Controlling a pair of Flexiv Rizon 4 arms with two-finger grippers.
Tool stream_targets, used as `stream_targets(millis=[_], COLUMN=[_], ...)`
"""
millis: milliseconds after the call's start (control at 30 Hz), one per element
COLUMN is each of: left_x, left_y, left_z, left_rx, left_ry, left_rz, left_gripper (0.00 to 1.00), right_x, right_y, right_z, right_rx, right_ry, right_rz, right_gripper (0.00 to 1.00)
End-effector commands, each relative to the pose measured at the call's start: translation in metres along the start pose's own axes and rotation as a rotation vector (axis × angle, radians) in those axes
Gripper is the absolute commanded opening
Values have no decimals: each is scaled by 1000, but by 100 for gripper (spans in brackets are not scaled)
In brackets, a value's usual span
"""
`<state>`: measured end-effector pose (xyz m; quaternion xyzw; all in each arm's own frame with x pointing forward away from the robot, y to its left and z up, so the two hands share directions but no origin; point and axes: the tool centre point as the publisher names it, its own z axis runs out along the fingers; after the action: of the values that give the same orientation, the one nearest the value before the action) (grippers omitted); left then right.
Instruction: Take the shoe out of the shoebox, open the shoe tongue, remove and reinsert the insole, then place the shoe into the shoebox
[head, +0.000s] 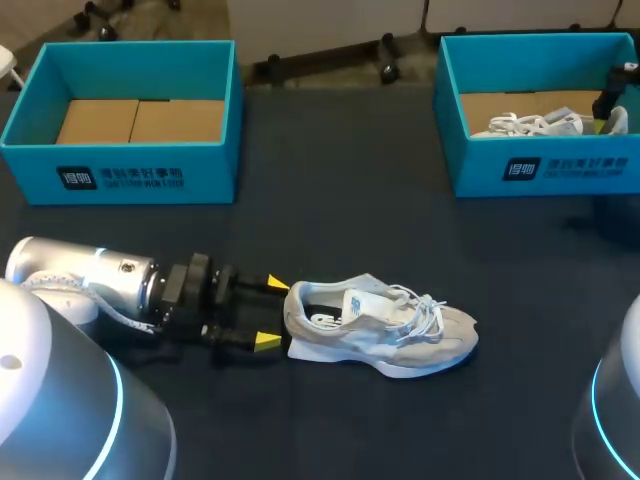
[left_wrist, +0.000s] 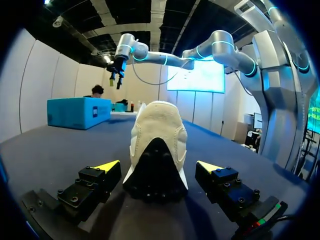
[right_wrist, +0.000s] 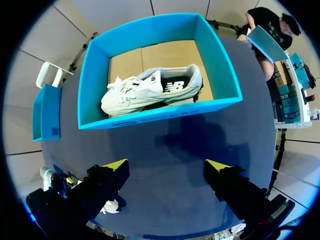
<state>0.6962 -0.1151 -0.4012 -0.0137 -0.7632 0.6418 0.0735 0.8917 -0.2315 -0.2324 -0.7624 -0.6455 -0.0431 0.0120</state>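
Table (head: 340, 180): dark, matte, cloth-like surface.

Left shoebox (head: 120, 115): teal card, open-topped, plain brown floor, nothing inside. Right shoebox (head: 540, 110): same make, holding a second sneaker (right_wrist: 150, 90), white with a dark lining, standing on its sole.

Sneaker (head: 380, 325): the working item. It stands upright on its sole on the table, well apart from both boxes, toe pointing to the robot's right. The upper is pale grey-white with soft textile and suede-like panels, on a thick pale foam sole. The heel (left_wrist: 156, 170) carries a dark moulded patch. The laces (head: 425, 310) are loose and looped.

Judgement on handling: light, with a soft upper that will collapse under pinch. The heel counter and sole edge look like the stiffest parts and so the soundest hold. Loose laces may snag a finger.

Left gripper (head: 272, 312): lies low and level at table height, jaws wide, one yellow tip on each side of the heel. No contact is evident.

Right gripper (right_wrist: 167, 165): jaws wide and empty, hanging high over the table, just in front of the right shoebox.
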Motion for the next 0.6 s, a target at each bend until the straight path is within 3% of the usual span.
stream_targets(millis=[33, 600], left_x=[-2, -4], left_y=[3, 3], left_z=[8, 33], left_rx=[1, 22], left_ry=[-8, -7], left_rz=[1, -17], left_gripper=[100, 100], right_x=[0, 0], right_y=[0, 0], right_z=[0, 0], right_rx=[0, 0], right_ry=[0, 0], right_rz=[1, 1], right_gripper=[100, 100])
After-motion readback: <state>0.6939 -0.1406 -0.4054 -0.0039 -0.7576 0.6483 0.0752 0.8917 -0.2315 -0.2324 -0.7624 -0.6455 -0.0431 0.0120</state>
